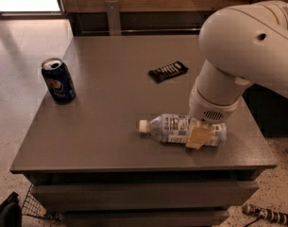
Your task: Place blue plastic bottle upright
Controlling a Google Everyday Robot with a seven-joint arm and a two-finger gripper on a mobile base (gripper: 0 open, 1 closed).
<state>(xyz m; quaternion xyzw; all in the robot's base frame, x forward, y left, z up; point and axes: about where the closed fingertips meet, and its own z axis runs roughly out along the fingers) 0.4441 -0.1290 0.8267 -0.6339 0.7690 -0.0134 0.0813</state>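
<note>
Now we are tackling the grasp: our gripper [199,137] is sitting over the toppled blue plastic bottle [169,126], hold impossible to tell; tilting it cap-up is waiting.

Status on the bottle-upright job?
Done: the hand sits low over the blue plastic bottle, near its base end. In hand: securing the grasp, apparently. Left: the bottle lies on its side on the table; it needs lifting and standing upright.
</note>
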